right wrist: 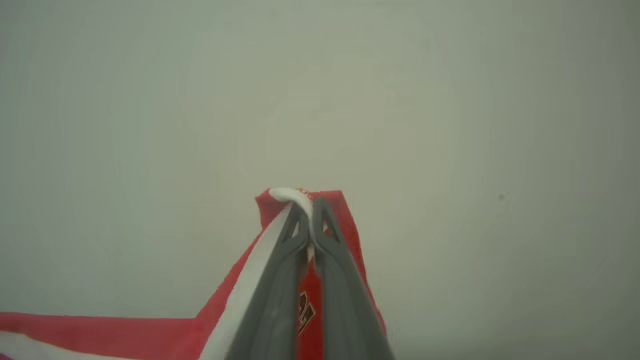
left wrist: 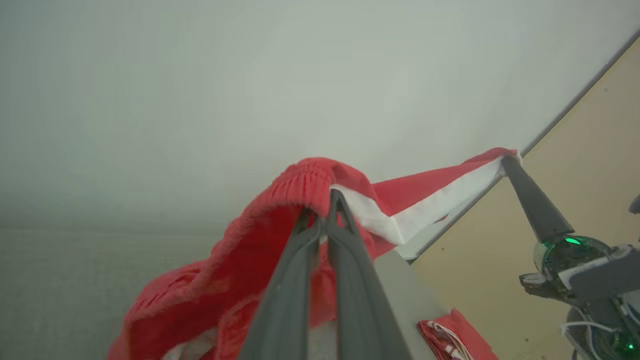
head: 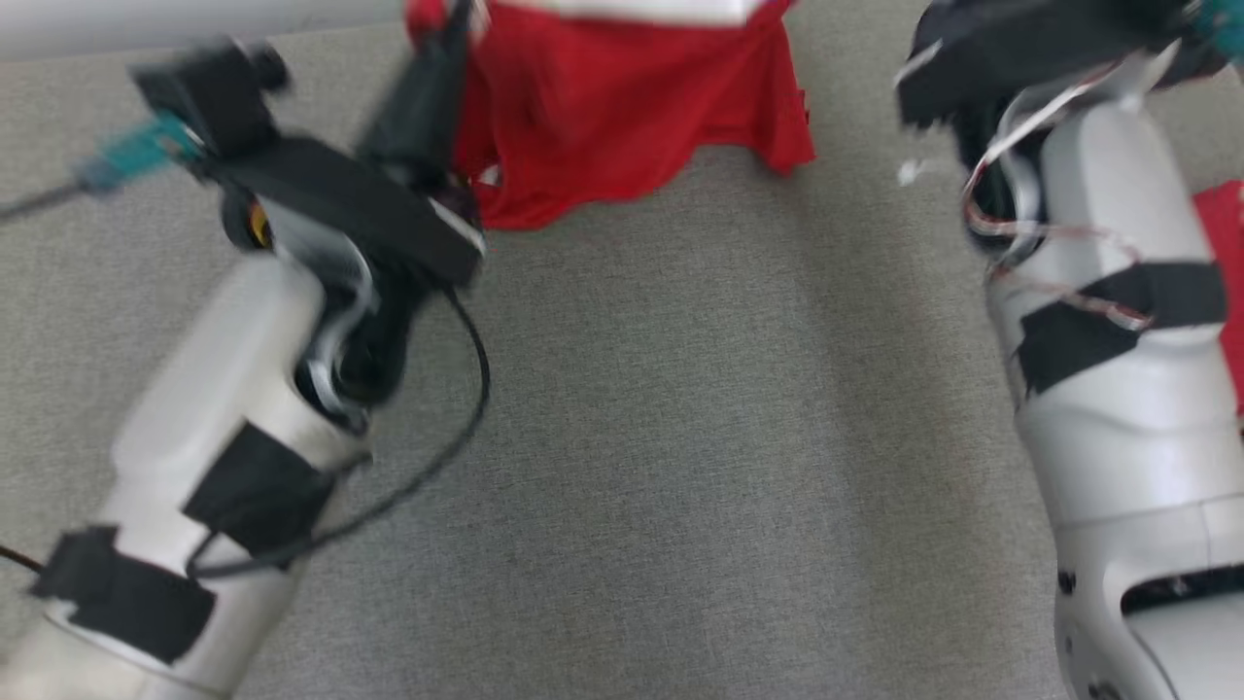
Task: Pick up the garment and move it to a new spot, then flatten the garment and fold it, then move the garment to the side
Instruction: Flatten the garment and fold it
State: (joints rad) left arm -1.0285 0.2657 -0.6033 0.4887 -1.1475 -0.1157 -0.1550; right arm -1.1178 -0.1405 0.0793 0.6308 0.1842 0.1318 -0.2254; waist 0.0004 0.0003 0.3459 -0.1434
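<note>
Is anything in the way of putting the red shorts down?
Nothing visible. The red and white fabric shorts, held by the left gripper and right gripper, hang over bare grey cloth table. More red cloth lies far right.

It appears to be a bare robot test room, with a grey cloth-covered work surface [head: 680, 437], a plain pale wall [left wrist: 225, 90] beyond the fingers [left wrist: 350, 300] of the left gripper [left wrist: 321, 207] and a tan area [left wrist: 575, 165] to their right.

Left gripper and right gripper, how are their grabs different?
The dark-fingered left gripper pinches a ribbed red edge of the red, white-trimmed garment; the dark-fingered right gripper pinches a white-trimmed corner. Cloth bunches below the left, peaks narrowly at the right. Both are shut on it.
</note>
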